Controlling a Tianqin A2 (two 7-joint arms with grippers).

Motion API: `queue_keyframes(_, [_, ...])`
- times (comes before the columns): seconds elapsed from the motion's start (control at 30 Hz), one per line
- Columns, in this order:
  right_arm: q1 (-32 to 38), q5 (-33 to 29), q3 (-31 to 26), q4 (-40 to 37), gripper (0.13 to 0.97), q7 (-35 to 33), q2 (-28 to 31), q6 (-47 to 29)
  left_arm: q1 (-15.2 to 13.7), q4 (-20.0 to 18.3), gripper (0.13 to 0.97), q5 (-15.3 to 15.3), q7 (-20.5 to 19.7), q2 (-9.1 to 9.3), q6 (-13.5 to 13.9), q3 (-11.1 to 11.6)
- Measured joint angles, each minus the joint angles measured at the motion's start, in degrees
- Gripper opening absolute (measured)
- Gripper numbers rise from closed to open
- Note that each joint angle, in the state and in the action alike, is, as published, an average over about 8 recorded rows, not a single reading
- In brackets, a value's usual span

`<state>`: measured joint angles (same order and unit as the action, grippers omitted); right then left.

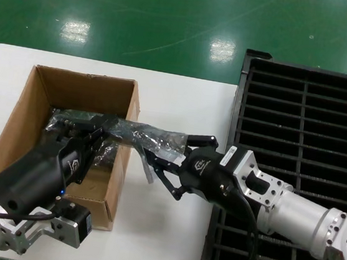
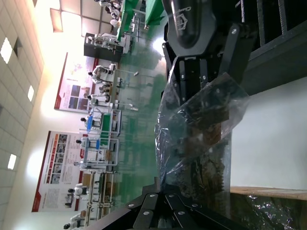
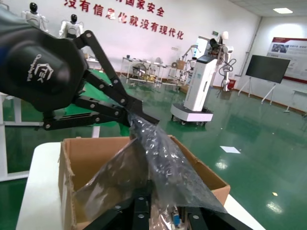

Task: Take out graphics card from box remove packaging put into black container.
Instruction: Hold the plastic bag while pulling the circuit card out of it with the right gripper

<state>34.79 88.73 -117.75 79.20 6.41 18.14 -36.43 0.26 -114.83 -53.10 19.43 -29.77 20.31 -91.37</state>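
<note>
The crinkled silvery packaging (image 1: 137,133) is stretched in the air from over the brown box (image 1: 36,98) across its right wall. My left gripper (image 1: 102,125) is shut on the bag's end above the box, and the grip also shows in the left wrist view (image 2: 160,188). My right gripper (image 1: 165,157) is opening on the other end, just right of the box and left of the black container (image 1: 303,120). The graphics card is inside the bag. Only its dark board (image 2: 206,153) and a blue port (image 3: 176,219) between the right gripper's fingers (image 3: 139,206) show through.
The white table (image 1: 182,106) lies between the box and the black container. The box's floor (image 1: 101,187) shows below the left arm. The green floor (image 1: 174,17) lies beyond the table. The right arm's body lies over the container's middle slots.
</note>
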Motion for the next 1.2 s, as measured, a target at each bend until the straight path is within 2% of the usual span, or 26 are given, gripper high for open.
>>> queue_keyframes(0.37, [2.33,2.0,0.91,-3.81,0.307,1.29,-1.64,-0.74,0.0,0.0,0.14,-0.01,0.0,0.0,0.0,0.0])
queue_keyframes(0.5, [2.52,2.82,1.15,-4.18,0.307,2.23,-1.63,-1.39,0.0,0.0,0.14,-0.01,0.0,0.01,0.01,0.01])
queue_keyframes(1.07, [2.14,4.94,1.84,-3.75,0.173,3.16,-0.57,-3.1,0.0,0.0,0.14,-0.01,0.0,0.01,0.01,0.0])
queue_keyframes(1.2, [2.38,5.14,1.75,-4.41,0.173,2.95,-0.99,-3.19,0.0,0.0,0.14,-0.01,0.0,0.0,0.0,0.0])
